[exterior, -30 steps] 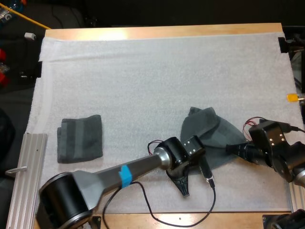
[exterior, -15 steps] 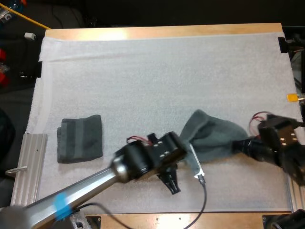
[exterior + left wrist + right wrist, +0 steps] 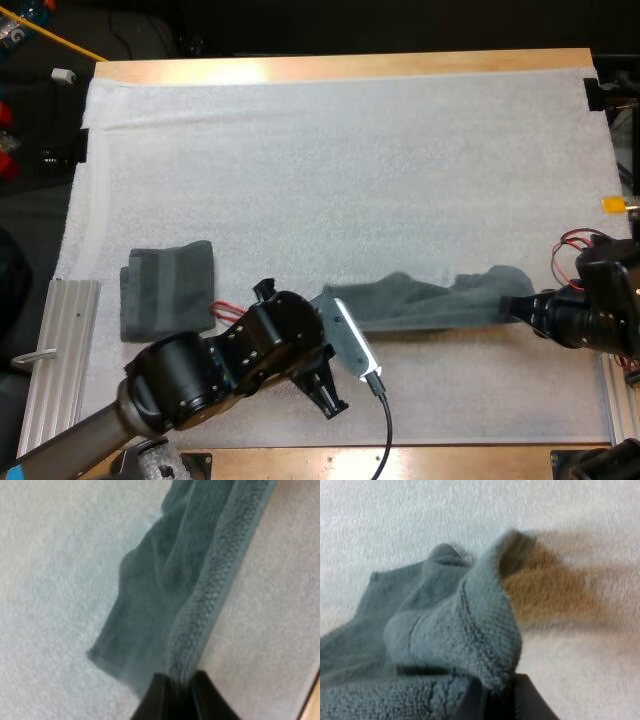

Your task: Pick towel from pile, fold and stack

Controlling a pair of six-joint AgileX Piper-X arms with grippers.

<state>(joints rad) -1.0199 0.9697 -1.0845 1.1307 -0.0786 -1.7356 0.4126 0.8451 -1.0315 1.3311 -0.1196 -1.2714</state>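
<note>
Two claws on one towel; one folded towel

In the high view the light is bright and even, falling from above, and the white mat looks nearly washed out. A pale glare lies on the far edge of the bench. The towel throws only a thin, soft shadow. In the right wrist view a brownish shadow lies beside it.

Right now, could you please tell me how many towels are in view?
2: a folded towel near the mat's left edge; a stretched towel between left gripper and right gripper.
</note>
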